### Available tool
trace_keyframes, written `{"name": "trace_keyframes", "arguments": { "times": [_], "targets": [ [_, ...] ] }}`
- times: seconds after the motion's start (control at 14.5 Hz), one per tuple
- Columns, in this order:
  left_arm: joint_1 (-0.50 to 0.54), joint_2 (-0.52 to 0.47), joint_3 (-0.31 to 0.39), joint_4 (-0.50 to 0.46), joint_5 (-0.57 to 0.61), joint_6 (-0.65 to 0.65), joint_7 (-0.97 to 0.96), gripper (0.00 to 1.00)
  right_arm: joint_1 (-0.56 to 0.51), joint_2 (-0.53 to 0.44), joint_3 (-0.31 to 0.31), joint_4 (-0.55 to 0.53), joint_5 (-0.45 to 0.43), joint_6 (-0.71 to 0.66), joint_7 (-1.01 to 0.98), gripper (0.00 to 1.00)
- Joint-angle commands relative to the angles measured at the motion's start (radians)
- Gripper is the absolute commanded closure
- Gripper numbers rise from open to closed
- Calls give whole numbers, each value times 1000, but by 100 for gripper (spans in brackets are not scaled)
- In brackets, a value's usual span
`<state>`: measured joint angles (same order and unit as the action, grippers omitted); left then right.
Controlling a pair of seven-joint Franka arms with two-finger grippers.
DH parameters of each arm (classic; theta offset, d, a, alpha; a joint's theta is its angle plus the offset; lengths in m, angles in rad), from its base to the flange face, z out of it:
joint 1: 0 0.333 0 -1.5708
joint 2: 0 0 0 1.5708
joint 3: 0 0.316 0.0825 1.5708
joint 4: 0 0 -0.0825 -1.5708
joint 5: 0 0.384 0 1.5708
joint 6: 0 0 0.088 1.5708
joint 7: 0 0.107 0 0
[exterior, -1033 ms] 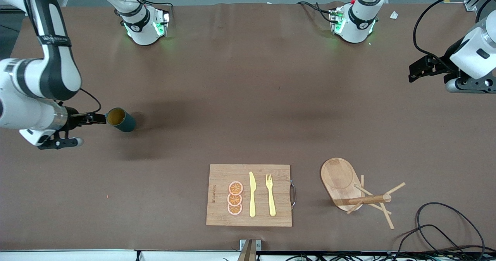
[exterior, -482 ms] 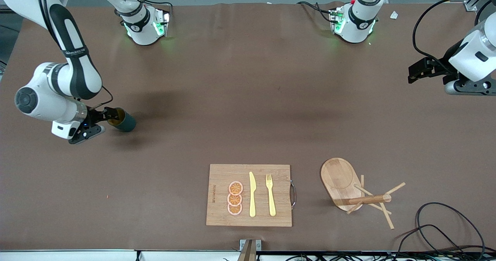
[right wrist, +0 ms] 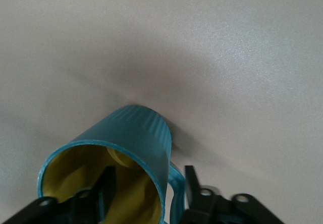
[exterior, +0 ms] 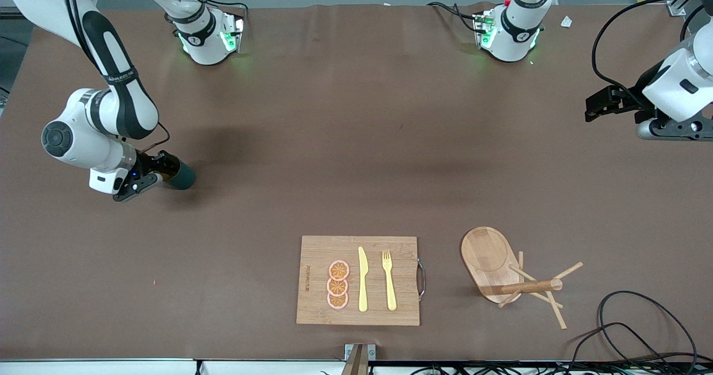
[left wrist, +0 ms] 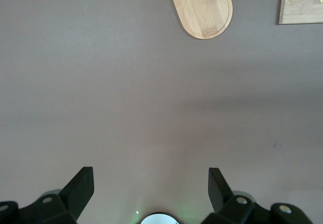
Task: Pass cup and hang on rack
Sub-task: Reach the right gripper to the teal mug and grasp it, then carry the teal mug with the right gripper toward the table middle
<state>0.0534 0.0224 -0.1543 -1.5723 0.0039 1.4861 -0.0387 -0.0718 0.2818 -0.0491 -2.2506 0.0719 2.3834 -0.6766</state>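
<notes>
The small dark teal cylindrical cup [exterior: 179,176] stands on the table [exterior: 356,141] at the right arm's end. The right gripper [right wrist: 147,188] straddles its handle-side wall, jaws not yet clamped, one finger inside. The left gripper [left wrist: 151,188] waits, jaws apart.

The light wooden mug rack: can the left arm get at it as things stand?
Probably yes. The left gripper hangs open over bare table at its own end. The light wooden mug rack stands upright nearer the front camera, and nothing stands between them.
</notes>
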Motion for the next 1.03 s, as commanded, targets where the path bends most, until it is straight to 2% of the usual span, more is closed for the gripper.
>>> {"name": "trace_keyframes", "arguments": {
  "times": [0.0, 0.21, 0.41, 0.69, 0.96],
  "targets": [
    [3, 5, -4, 17, 7, -21, -4, 0, -5, -16, 8, -7, 19, 5, -37, 100],
    [3, 5, -4, 15, 7, -21, -4, 0, 9, -35, 12, 29, 22, -65, -12, 100],
    [3, 5, -4, 14, 7, -21, -4, 0, 72, -81, 12, 77, 28, -179, 177, 100],
    [3, 5, -4, 14, 7, -21, -3, 0, 242, -121, 12, 75, 66, -201, 541, 100],
    [3, 5, -4, 14, 7, -21, -3, 0, 479, -115, 9, 80, 94, -150, 965, 100]
  ]
}}
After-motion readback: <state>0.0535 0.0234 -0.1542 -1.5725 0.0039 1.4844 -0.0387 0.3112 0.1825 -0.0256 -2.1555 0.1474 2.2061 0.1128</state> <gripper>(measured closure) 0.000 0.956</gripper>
